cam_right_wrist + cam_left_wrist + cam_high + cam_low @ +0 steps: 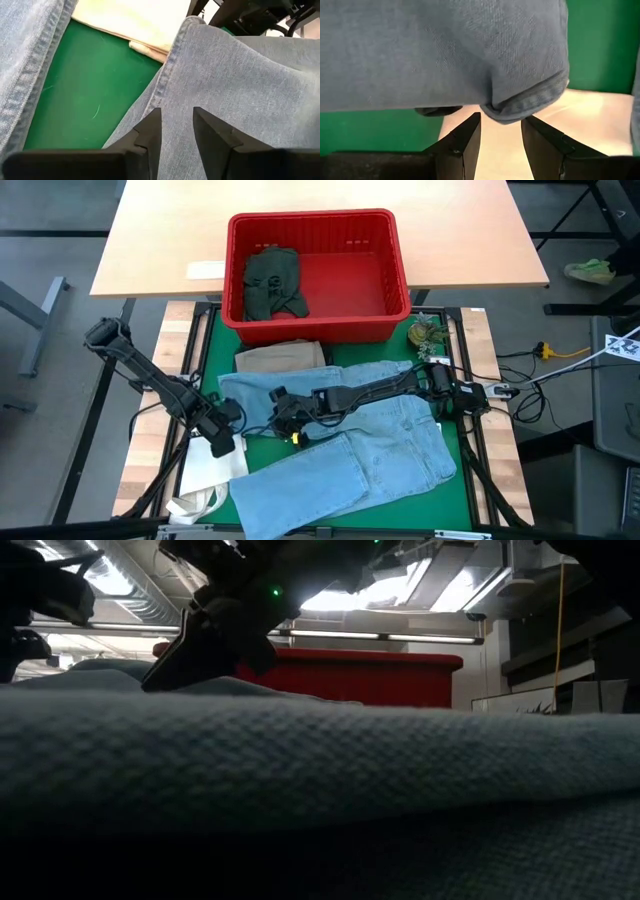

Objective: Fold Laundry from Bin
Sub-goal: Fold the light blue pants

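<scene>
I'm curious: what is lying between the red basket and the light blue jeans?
A folded tan garment lies between the red basket and the light blue jeans, seen in the high view.

This looks like a robot lab or workshop. Two dark robot arms [150, 380] stand at a desk [200, 350] with a green mat [455, 500] and a metal frame. Cables [530, 375] lie on the grey floor [580, 480]. Long ceiling lights [400, 637] and bare pipes hang overhead.
</scene>
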`<state>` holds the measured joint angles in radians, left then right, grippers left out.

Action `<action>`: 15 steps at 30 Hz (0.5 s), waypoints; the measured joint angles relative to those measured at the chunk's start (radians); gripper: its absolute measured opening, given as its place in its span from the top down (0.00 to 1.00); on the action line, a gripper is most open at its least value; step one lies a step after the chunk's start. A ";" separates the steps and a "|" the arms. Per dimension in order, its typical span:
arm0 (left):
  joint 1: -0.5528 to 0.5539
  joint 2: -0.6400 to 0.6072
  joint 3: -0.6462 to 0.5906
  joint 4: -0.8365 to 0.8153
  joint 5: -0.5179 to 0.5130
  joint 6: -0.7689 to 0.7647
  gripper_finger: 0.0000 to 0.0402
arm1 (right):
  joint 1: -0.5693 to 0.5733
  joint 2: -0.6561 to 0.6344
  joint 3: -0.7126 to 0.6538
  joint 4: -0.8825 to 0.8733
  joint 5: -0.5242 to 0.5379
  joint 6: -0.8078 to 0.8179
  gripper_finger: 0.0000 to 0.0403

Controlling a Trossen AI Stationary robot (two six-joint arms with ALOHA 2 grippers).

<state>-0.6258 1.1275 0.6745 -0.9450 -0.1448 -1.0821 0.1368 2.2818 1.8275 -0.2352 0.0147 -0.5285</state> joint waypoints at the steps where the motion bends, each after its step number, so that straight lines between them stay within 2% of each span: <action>1: 0.000 0.000 -0.003 0.011 0.000 0.001 0.66 | 0.000 0.000 0.000 0.000 0.000 0.000 0.72; 8: 0.000 0.000 -0.006 0.110 -0.001 0.075 0.66 | 0.000 0.000 0.000 0.000 0.000 0.000 0.72; 15: 0.000 0.000 -0.006 0.120 -0.003 0.060 0.69 | 0.000 0.000 0.000 0.000 0.000 0.000 0.72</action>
<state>-0.6254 1.1275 0.6682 -0.8251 -0.1474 -1.0219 0.1368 2.2818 1.8275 -0.2348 0.0147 -0.5289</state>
